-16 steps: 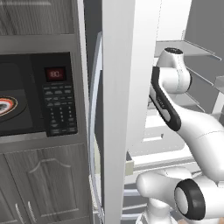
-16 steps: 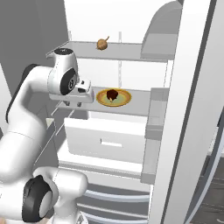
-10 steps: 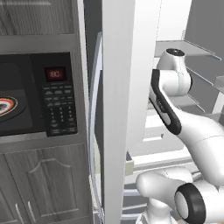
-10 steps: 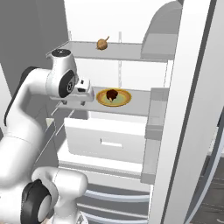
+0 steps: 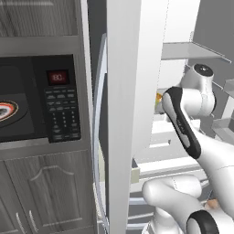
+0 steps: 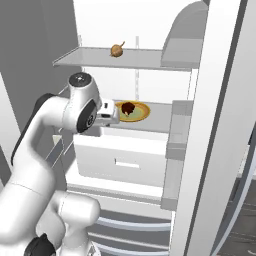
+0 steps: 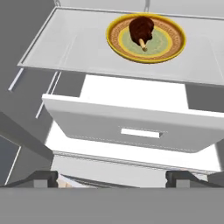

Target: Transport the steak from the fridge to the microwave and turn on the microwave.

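Fridge [image 6: 200,150] door open; steak [image 7: 141,28] sits on a yellow-rimmed plate [image 7: 171,48] on the glass shelf [image 7: 65,48], ahead of the gripper [image 7: 111,177], well apart. Steak is a dark reddish-brown lump with a pale bone stub. White drawer [image 7: 131,127] sits just below the shelf, nearer the hand. Gripper fingers spread wide, holding nothing. A small brown onion-like item [image 6: 117,49] lies on the upper shelf.

The steak [image 7: 141,28] sits on a yellow-rimmed plate [image 7: 170,50] resting on a white fridge shelf [image 7: 65,48]. Just below the shelf, a white drawer [image 7: 131,127] sits closed, with a small rectangular slot on its front. The end effector [image 7: 113,177] fingertips [image 7: 43,177] stand wide apart, level with the shelf, holding nothing.
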